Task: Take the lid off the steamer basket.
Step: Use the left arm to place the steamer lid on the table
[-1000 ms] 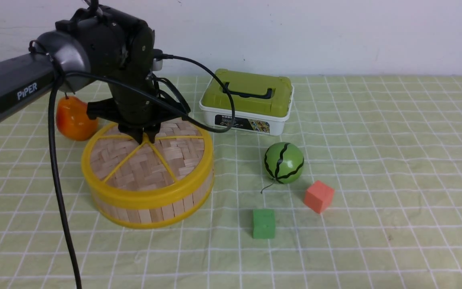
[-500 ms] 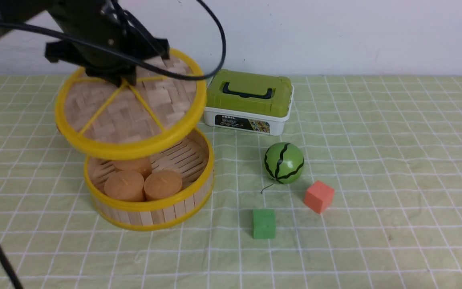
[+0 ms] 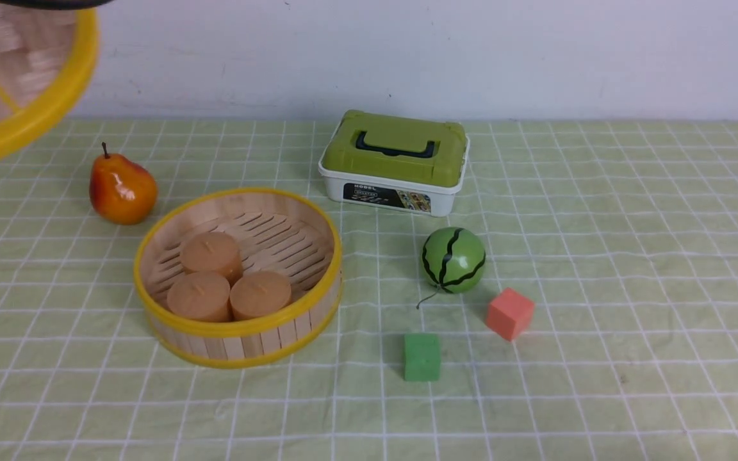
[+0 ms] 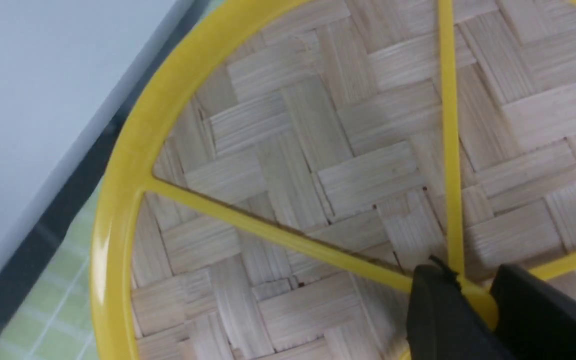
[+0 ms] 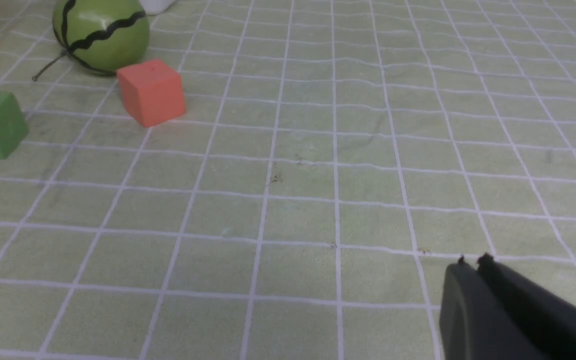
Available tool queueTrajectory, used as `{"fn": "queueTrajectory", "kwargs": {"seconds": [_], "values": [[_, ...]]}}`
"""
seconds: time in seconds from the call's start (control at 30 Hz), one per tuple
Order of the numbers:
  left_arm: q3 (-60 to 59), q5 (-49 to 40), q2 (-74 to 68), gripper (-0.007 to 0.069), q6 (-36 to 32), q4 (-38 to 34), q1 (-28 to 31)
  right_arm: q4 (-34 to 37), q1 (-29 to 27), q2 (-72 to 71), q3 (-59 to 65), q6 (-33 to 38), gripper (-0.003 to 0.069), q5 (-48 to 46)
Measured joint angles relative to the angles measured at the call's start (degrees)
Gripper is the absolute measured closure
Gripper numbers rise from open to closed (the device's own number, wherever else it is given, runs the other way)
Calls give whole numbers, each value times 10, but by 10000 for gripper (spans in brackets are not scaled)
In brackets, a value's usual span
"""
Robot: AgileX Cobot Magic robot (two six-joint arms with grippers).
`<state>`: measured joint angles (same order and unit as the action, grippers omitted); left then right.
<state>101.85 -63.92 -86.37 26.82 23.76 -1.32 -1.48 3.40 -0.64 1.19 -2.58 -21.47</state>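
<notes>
Left wrist view, left claw (image 4: 470, 290) clamped on lid (image 4: 318, 165)

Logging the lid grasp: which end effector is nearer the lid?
Left. The left end effector grips the lid by its centre knob, off the steamer basket; the right end effector hovers over the checked cloth, away from it.

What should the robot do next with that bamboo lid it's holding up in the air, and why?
Probably lower the lid onto bare tablecloth left of the steamer basket, clear of the pear. The left gripper pinches its centre knob, and it hangs high, well away from the open basket, so only setting it down seems left.
</notes>
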Motion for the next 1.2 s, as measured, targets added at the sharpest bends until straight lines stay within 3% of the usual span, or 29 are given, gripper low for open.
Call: {"fn": "queueTrajectory", "kwargs": {"seconds": [0.17, 0.3, 0.43, 0.63, 1.2], "values": [[-118, 71, -1, 512, 0, -78, 110, 0, 0, 0, 0, 0, 656, 0], [-231, 156, -10, 512, 2, -101, 145, 0, 0, 0, 0, 0, 654, 0], [-288, 223, -48, 512, 3, -117, 149, 0, 0, 0, 0, 0, 648, 0], [-295, 251, -127, 512, 3, -137, 149, 0, 0, 0, 0, 0, 644, 0], [-295, 307, -205, 512, 13, -120, 70, 0, 0, 0, 0, 0, 631, 0]]}}
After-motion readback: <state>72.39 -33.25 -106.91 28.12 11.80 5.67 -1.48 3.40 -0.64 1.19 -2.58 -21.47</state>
